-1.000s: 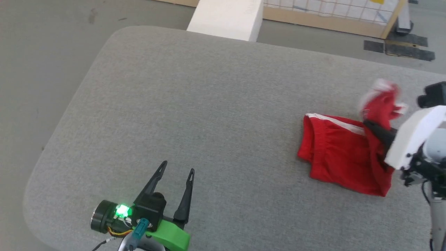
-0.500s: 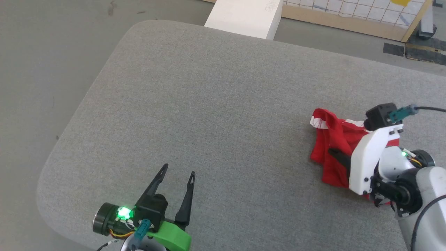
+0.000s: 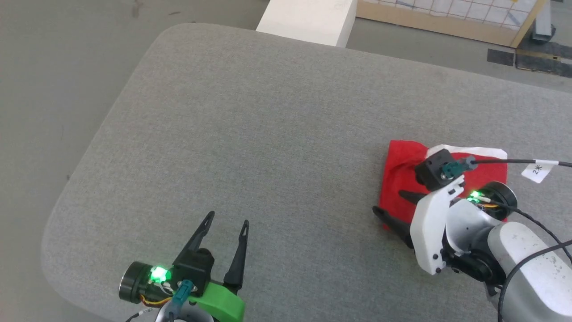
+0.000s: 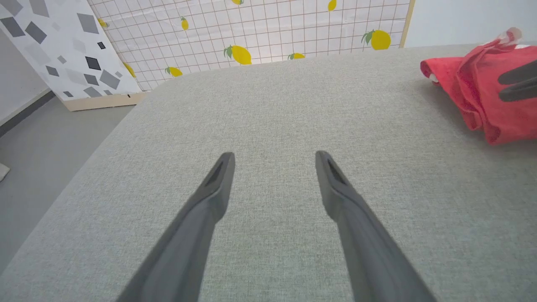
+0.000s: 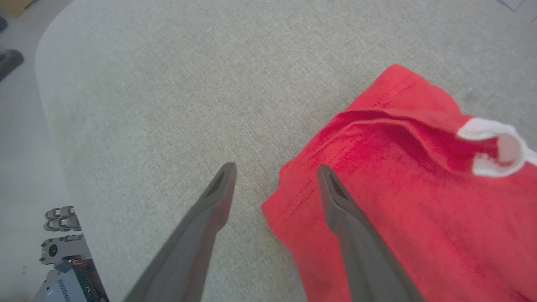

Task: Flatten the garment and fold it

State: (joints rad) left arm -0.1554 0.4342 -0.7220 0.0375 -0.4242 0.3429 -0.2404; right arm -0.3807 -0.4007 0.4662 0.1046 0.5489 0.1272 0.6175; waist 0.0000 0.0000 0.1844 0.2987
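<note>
- 2 grippers are standing empty with jaws spread wide; the left gripper (image 3: 227, 219) is hovering over bare grey table (image 3: 268, 112).
- Garment (image 3: 400, 179) is lying bunched at the table's right side; it is looking soft, light and limp, likely sagging when lifted.
- Right gripper (image 3: 388, 201) is straddling its near edge, gripping nothing; stitched hem corners are probably offering the firmest hold.

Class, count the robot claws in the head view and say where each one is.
2. The left claw is open over the table at the lower left. The right claw is open at the edge of the shorts, on the right.
</note>
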